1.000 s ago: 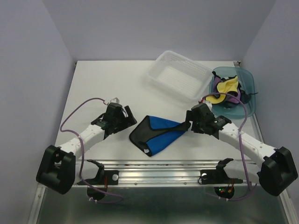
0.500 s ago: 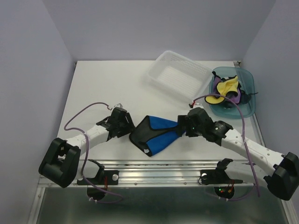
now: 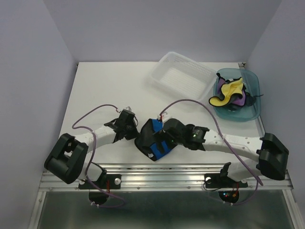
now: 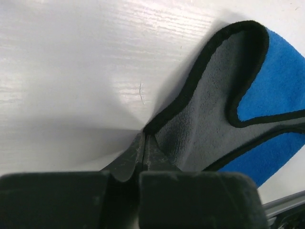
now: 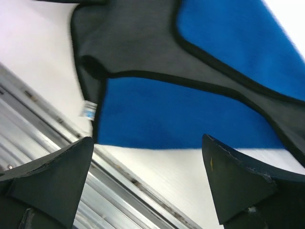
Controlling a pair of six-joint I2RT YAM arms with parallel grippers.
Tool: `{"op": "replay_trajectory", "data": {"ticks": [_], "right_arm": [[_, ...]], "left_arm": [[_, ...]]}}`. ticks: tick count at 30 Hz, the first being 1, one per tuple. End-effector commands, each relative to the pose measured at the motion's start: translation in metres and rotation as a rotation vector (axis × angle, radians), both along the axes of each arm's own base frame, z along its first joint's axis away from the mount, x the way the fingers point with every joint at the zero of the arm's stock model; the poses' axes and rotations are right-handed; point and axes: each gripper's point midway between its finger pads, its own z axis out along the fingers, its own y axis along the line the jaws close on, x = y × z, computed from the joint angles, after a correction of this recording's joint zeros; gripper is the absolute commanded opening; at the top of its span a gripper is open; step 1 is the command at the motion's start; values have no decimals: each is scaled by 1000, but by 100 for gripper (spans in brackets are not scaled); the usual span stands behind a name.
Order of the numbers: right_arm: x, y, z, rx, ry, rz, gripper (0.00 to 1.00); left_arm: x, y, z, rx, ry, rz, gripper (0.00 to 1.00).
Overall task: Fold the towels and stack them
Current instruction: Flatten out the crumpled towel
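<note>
Bin (image 3: 252, 112) holds three towels (image 3: 224, 93); one blue towel (image 3: 157, 145) outside.

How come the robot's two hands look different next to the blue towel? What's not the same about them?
The left hand is squeezed shut, pinching the dark edge of the blue towel. The right hand is wide open and holds nothing. The left hand sits at the towel's side edge, while the right hand is over the towel's middle. Both hands are black, have two fingers, and are at the same towel.

High rear view, close wrist views, shared towel (image 3: 153, 145)
</note>
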Motion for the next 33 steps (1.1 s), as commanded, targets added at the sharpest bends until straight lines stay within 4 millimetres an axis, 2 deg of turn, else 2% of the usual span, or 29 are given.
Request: {"op": "replay_trajectory", "data": {"ticks": [1,3,4,5,7,14,16,17,18,19,20,23,25,26,28,29,32,33], "right_arm": [[-2,53,19,13,-129,133,100],[-10,69,14,6,-133,183,100],[-10,73,10,-2,-131,183,100],[-11,76,-3,-30,-111,182,100],[-8,76,-10,-60,-115,150,100],[-21,41,-53,-166,-31,38,97],[-17,33,-56,-179,-42,-16,87],[-17,31,-55,-176,-43,-34,77],[-17,29,-57,-173,-37,-47,61],[-18,30,-53,-157,-35,-46,56],[-20,30,-55,-149,-29,-42,46],[-22,24,-55,-143,-20,-75,29],[-24,16,-57,-134,-6,-118,17],[-25,15,-52,-105,2,-149,7],[-25,7,-51,-83,-1,-185,1],[-25,7,-46,-62,-8,-192,1],[-12,9,-7,30,-81,-239,1],[-4,8,18,88,-130,-271,1]], "left_arm": [[-19,9,-1,17,32,17,0],[-20,9,6,1,13,33,0],[-22,10,6,-6,14,43,0],[-23,11,7,-10,9,50,0],[-26,11,11,-27,-2,59,0],[-29,8,12,-30,-6,38,0],[-30,8,10,-26,1,36,0],[-29,7,10,-28,2,39,0],[-29,7,10,-29,3,38,0],[-30,7,10,-28,2,39,0],[-30,6,10,-31,2,36,0],[-31,6,10,-32,1,40,0],[-32,6,10,-36,2,36,0],[-32,6,11,-35,0,33,0],[-32,3,15,-52,-11,24,0],[-31,1,18,-68,-21,15,0],[-26,-12,41,-142,-88,-25,0],[-24,-15,55,-173,-126,-32,0]]}}
